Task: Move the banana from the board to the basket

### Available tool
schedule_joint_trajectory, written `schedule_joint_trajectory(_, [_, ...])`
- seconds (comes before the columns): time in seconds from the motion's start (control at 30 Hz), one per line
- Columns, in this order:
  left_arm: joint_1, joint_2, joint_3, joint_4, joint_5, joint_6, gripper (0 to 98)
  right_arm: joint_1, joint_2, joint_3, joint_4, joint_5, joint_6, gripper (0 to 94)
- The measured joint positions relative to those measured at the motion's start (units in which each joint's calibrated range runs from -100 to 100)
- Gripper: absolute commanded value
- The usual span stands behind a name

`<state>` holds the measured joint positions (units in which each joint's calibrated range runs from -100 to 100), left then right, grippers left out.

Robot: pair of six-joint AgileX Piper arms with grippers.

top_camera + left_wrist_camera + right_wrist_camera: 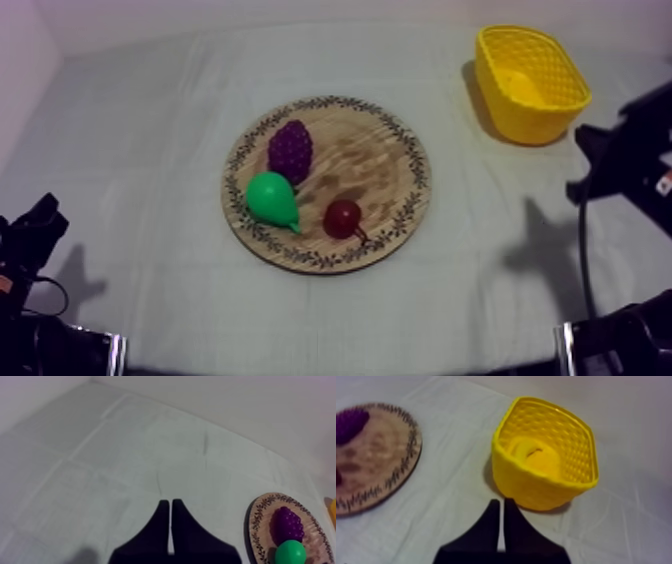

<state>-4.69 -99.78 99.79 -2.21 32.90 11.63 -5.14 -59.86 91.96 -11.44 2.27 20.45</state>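
A grey-white cloth (150,200) covers the table. At its middle lies a round wooden board with a patterned rim (385,170), bearing a purple bunch of grapes (290,150), a green pear (272,198) and a small red fruit (343,217). The yellow banana (533,456) lies inside the yellow woven basket (520,118), far right. The left gripper (171,526) and the right gripper (501,526) each press their 2 black fingers together on nothing, the right one near the basket.
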Motion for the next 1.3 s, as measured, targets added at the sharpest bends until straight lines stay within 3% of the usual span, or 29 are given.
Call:
schedule_joint_trajectory(0.17, [0.0,0.0,0.0,0.0,0.0,0.0,0.1,0.17,-9.19,6.92,1.94,5.15,3.05,0.6])
schedule_joint_trajectory(0.33, [0.0,0.0,0.0,0.0,0.0,0.0,0.1,0.52,-17.49,7.67,2.47,12.76,1.67,0.4])
schedule_joint_trajectory(0.63, [0.0,0.0,0.0,0.0,0.0,0.0,0.1,0.14,-31.32,7.8,8.88,30.12,-9.98,0.4])
schedule_joint_trajectory(0.9, [0.0,0.0,0.0,0.0,0.0,0.0,0.1,0.51,-35.76,7.8,9.91,35.81,-16.59,1.0])
schedule_joint_trajectory(1.07, [0.0,0.0,0.0,0.0,0.0,0.0,0.1,0.56,-35.89,7.8,9.91,35.81,-15.42,0.4])
schedule_joint_trajectory(1.3, [0.0,0.0,0.0,0.0,0.0,0.0,0.1,0.58,-35.89,7.8,9.91,35.88,-8.77,0.3])
